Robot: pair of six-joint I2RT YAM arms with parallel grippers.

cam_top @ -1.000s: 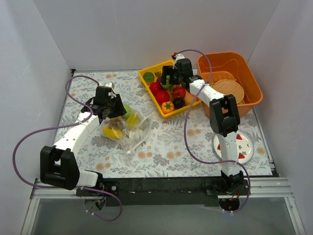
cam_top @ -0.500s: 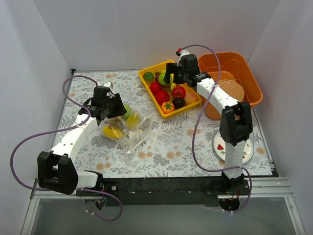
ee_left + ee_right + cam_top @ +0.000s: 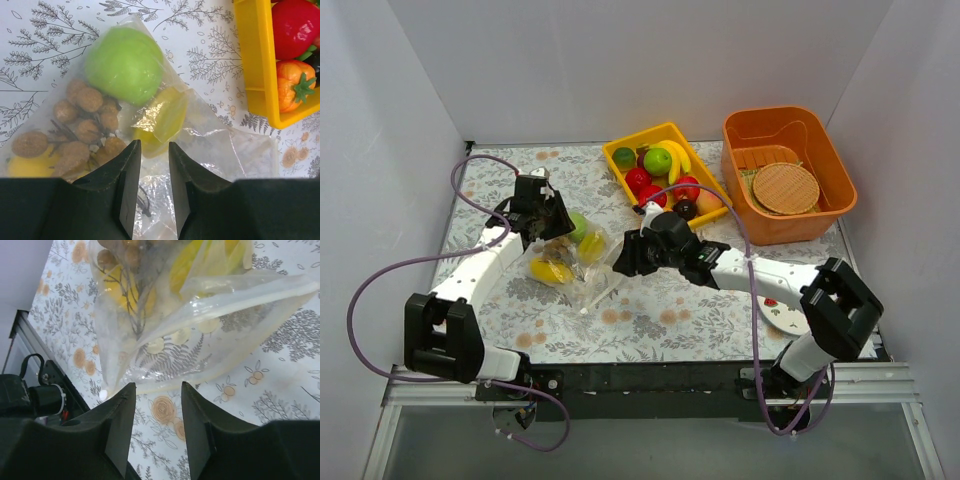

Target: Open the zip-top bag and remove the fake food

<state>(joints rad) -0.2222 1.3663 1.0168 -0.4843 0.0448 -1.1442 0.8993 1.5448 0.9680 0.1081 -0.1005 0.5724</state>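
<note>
Black-fingered, the left claw point(image 3: 152, 145) hangs over the zip-top bag point(image 3: 215, 150) at about 9 o'clock on the floral worktop point(image 3: 660, 315). Its two fingers stand close together with a narrow slit between them, and crinkled plastic shows in that slit; whether they pinch a fold of it I cannot tell. The bag lies on the worktop with the fake food point(image 3: 552, 270) inside. In the left wrist view a light green apple point(image 3: 125, 64) sits toward 12 o'clock, a brownish twiggy bunch point(image 3: 85, 125) at 9 o'clock of the claw's tips, and yellow pieces point(image 3: 167, 117) just beyond the tips. The right arm point(image 3: 760, 272) reaches across from 4 o'clock, and the right claw point(image 3: 157, 385) sits at the bag's 3 o'clock edge. Its fingers are spread, with only patterned worktop between them. The bag's rim lies just past their tips, and contact cannot be judged. A yellow tray point(image 3: 252, 60) of other toy fruit stands at 12 o'clock, near the bag but apart from it. An orange basket point(image 3: 800, 228) holding a round woven mat point(image 3: 785, 187) is at 2 o'clock. A white plate point(image 3: 786, 316), partly hidden by the right arm, lies at 4 o'clock.
</note>
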